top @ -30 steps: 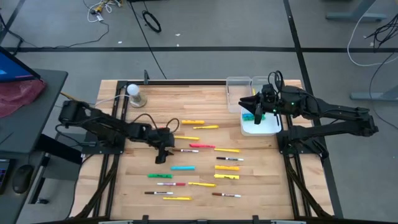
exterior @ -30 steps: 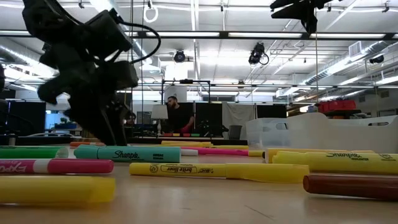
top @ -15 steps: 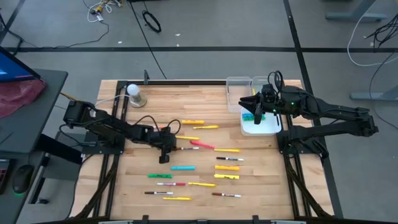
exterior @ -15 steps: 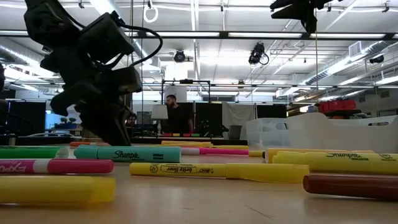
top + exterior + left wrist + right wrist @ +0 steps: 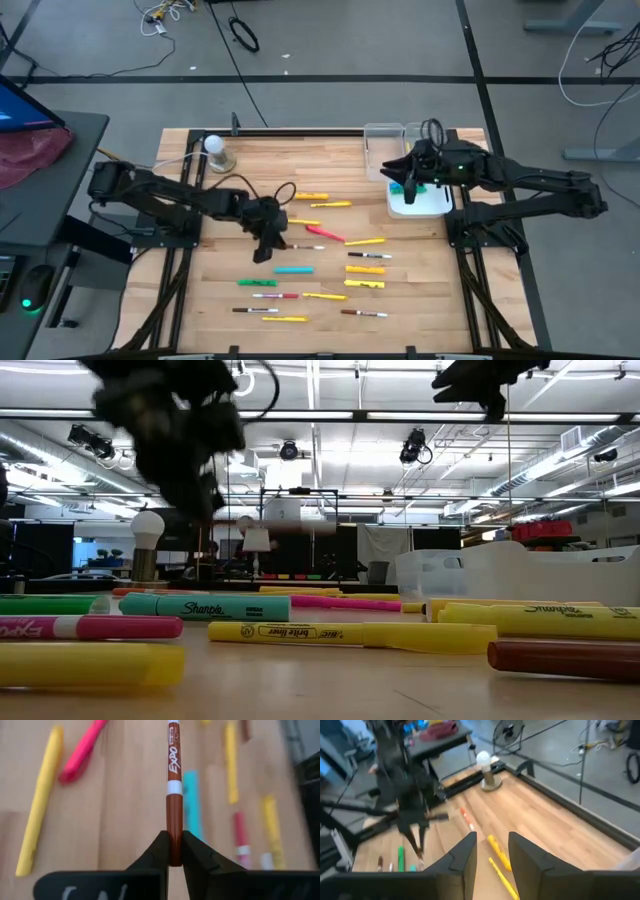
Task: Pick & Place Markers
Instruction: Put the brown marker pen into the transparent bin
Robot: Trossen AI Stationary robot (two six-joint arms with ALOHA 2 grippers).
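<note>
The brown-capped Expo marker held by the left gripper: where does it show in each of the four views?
High view: the brown Expo marker barely shows at the left gripper, mid-table.
Low view: a blurred bar beside that gripper, lifted off the table.
Left wrist view: centre, pinched between the fingers.
Right wrist view: a blurred streak by the far arm.
Shared landmark: the white ball, in the high, low and right wrist views.

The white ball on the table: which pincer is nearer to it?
Left. The left pincer, shut on a brown marker, hangs mid-table, toward the ball. The right pincer hovers over the bins, farther off.
</note>
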